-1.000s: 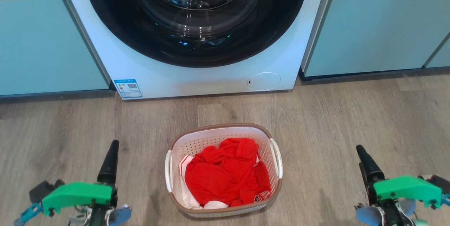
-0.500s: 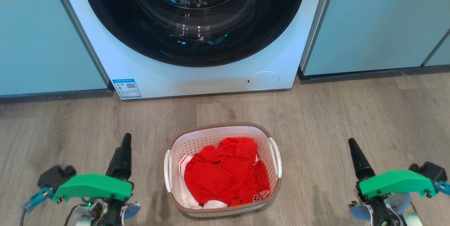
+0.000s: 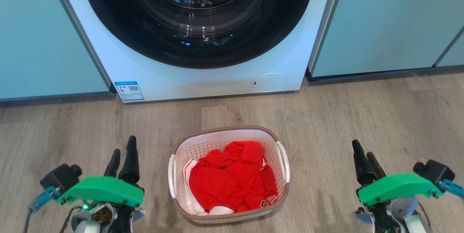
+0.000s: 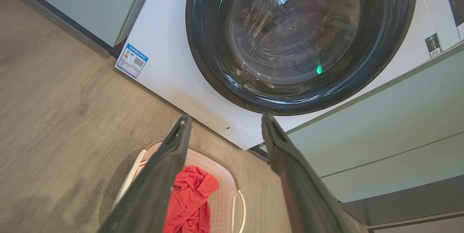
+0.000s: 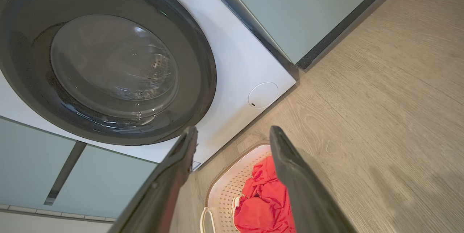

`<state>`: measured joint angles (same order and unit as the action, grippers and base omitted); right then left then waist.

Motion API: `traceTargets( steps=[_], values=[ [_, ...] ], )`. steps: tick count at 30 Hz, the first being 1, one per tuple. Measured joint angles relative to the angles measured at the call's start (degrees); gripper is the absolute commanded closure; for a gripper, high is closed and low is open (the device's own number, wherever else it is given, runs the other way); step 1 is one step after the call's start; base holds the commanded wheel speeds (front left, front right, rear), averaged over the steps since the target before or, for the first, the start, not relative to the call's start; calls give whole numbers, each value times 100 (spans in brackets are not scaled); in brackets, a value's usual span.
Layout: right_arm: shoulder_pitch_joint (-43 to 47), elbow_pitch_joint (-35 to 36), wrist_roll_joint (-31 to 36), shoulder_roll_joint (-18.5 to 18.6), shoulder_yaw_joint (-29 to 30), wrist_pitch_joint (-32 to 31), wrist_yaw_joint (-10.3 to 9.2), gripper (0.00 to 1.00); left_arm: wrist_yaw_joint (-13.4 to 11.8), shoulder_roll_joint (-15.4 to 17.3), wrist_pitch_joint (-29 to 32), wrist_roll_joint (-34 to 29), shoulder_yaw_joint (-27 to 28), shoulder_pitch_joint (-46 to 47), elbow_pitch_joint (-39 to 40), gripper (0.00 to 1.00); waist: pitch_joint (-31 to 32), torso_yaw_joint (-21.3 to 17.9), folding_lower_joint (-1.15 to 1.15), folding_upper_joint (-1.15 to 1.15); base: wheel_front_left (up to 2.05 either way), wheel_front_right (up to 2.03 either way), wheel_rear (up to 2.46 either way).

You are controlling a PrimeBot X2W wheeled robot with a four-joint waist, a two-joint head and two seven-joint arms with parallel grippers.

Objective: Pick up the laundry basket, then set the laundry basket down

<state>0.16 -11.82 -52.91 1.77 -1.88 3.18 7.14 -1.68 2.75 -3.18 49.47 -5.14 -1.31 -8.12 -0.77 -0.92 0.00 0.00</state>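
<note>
The laundry basket, white and perforated with a brown rim, stands on the wood floor in front of the washer. Red and white clothes fill it. My left gripper is left of the basket and apart from it, open and holding nothing. My right gripper hovers further off to the basket's right, also open and holding nothing. In the left wrist view the left gripper points toward the washer, with the basket low between its fingers. The right wrist view has the right gripper to the right of the basket.
A white front-loading washer with a dark round door stands just behind the basket. Teal cabinets flank it on the left and on the right. Bare wood floor spreads on both sides of the basket.
Both grippers have moved forward and a little inward toward the basket, and both fingers of each now show. The basket has stayed put; the head camera shifted slightly.
</note>
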Motion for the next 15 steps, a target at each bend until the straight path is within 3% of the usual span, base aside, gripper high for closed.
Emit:
traceTargets(
  steps=[15],
  values=[
    [0, 155, 1023, 13, -214, 257, 0, 0, -298, 99, -248, -1033, -268, -137, 183, 0, 23, -20, 0, 0, 0, 0, 0]
  ],
)
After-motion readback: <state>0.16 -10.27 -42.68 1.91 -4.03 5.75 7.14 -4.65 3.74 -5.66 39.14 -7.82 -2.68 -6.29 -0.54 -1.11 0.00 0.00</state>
